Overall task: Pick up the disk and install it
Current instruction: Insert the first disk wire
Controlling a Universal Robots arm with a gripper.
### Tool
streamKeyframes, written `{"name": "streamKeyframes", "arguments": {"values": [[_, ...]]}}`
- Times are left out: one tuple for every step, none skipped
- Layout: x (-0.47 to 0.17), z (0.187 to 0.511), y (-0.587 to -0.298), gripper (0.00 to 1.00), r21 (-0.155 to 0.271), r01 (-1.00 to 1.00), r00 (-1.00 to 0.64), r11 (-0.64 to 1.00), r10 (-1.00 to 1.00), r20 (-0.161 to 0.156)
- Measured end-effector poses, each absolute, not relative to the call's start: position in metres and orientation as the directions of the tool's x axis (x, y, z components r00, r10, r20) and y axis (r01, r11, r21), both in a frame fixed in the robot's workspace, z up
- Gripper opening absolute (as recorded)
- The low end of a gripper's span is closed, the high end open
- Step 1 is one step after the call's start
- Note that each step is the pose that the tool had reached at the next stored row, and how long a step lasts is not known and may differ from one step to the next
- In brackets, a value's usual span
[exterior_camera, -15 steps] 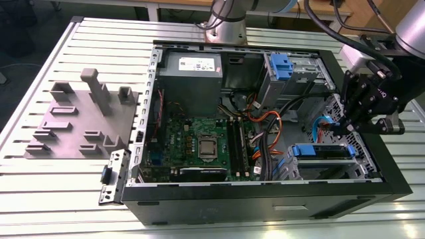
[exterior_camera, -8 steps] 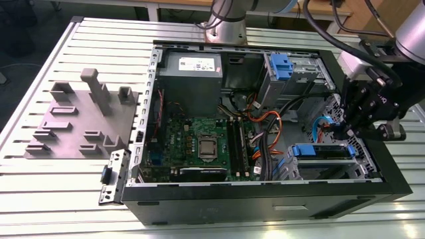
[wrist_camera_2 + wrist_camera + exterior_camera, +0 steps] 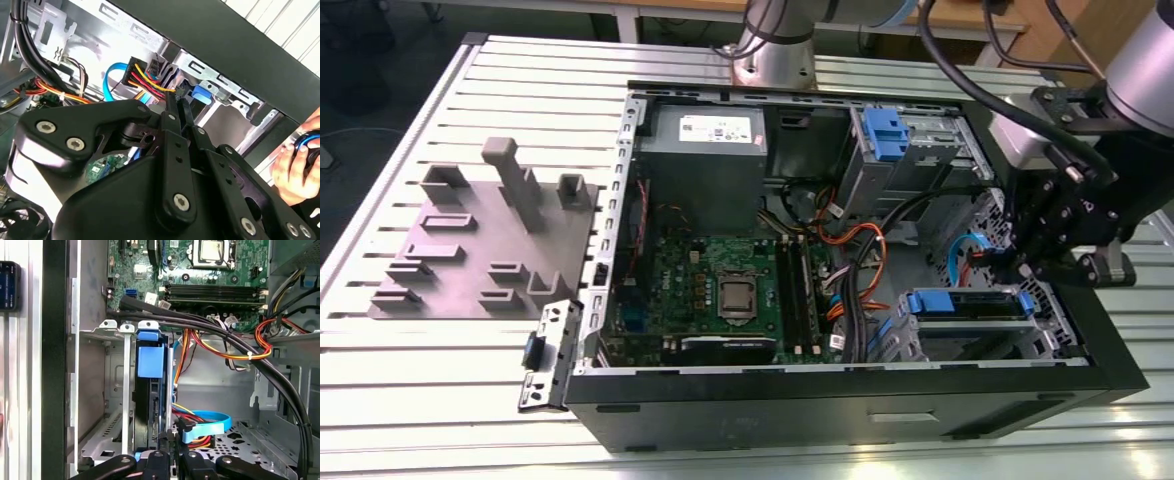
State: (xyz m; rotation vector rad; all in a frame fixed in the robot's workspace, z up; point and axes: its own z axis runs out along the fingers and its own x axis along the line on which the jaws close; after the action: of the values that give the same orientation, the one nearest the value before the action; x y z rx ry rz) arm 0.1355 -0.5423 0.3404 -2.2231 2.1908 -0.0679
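On a slatted metal workbench (image 3: 427, 400), an open computer case (image 3: 854, 400) lies on its side with its motherboard (image 3: 720, 290) exposed, while the robot's gripper (image 3: 1047, 262) hangs at about 3 o'clock above the drive cage. The disk (image 3: 970, 303), blue-framed, sits in that cage at roughly 5 o'clock, apparently already slotted home. Seen edge-on, its blue tab (image 3: 150, 361) stands just ahead of the gripper's fingers, which look nearly closed on a cable connector.

Blue-framed disk (image 3: 150, 362); black gripper (image 3: 169, 460); green motherboard (image 3: 210, 270); red, yellow and orange cables (image 3: 227, 352) noted beyond the fingertips.
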Motion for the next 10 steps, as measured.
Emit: {"name": "streamKeyframes", "arguments": {"values": [[0.1346, 0.3405, -0.5429, 0.16, -0.050, -0.999, 0.014, -0.015, -1.000, 0.017], [0.1336, 0.3405, -0.5436, 0.16, -0.055, -0.998, 0.014, -0.015, -1.000, 0.018], [0.1325, 0.3403, -0.5444, 0.16, -0.059, -0.998, 0.015, -0.016, -1.000, 0.017], [0.1312, 0.3404, -0.5455, 0.16, -0.061, -0.998, 0.015, -0.016, -1.000, 0.018], [0.1298, 0.3404, -0.5468, 0.16, -0.063, -0.998, 0.015, -0.016, -1.000, 0.018], [0.1286, 0.3403, -0.5482, 0.16, -0.064, -0.998, 0.015, -0.016, -1.000, 0.017], [0.1277, 0.3402, -0.5494, 0.16, -0.064, -0.998, 0.016, -0.017, -1.000, 0.018], [0.1272, 0.3401, -0.5498, 0.16, -0.064, -0.998, 0.016, -0.017, -1.000, 0.017], [0.1270, 0.3400, -0.5498, 0.16, -0.064, -0.998, 0.016, -0.017, -1.000, 0.017], [0.1266, 0.3400, -0.5498, 0.16, -0.065, -0.998, 0.016, -0.017, -1.000, 0.017]]}}
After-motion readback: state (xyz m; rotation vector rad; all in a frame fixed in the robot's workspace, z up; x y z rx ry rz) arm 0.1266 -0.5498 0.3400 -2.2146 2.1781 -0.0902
